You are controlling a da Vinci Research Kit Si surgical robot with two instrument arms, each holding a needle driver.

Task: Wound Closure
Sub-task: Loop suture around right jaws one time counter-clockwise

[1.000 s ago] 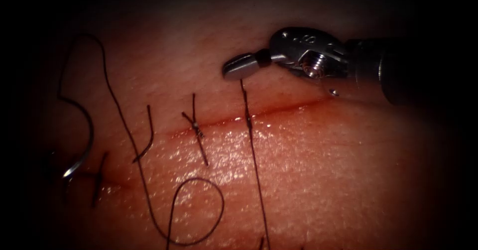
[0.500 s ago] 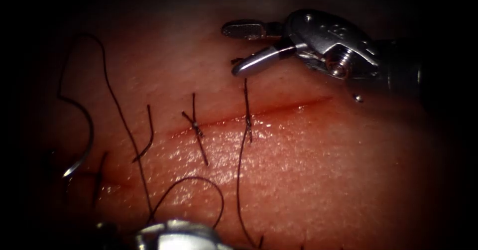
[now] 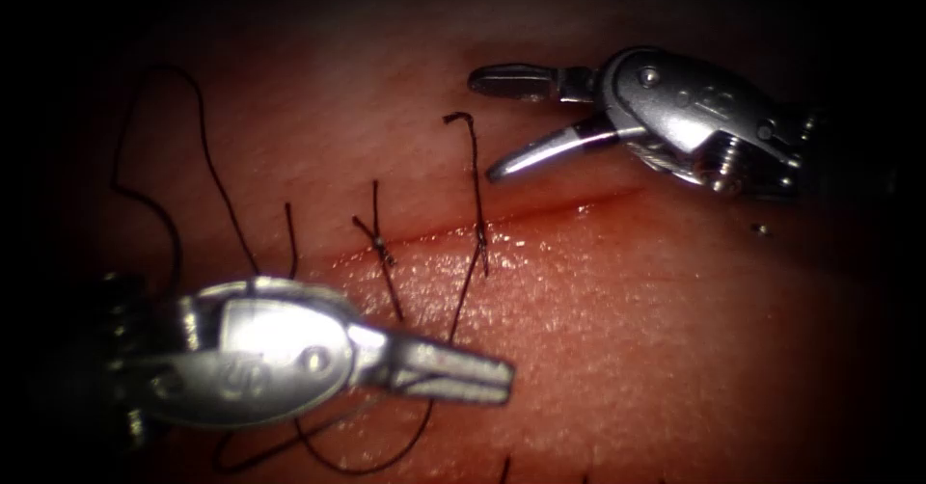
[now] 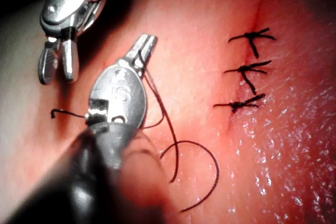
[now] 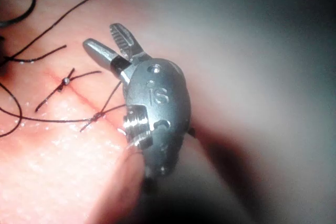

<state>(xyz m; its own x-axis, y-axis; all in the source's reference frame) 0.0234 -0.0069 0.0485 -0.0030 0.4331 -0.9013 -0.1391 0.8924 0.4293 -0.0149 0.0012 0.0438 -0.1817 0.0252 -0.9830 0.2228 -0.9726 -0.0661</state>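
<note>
The tissue has a cut running across it, with a knotted stitch and a newer stitch. From that stitch a short free thread end stands up on the far side. My right tool hovers just right of the end, jaws wide open and empty, as also in the right wrist view. My left tool lies on the near side, jaws closed on the long thread. The needle lies unheld at the far left.
A slack thread loop curls under the left tool's body. Cut thread tails stick up left of the knotted stitch. In the left wrist view, three finished stitches cross the cut, and red fluid lines it.
The right tool let go of the thread end, opened its jaws and drew back to the right. The long thread went slack. The left tool came in from the lower left, over the loop.
</note>
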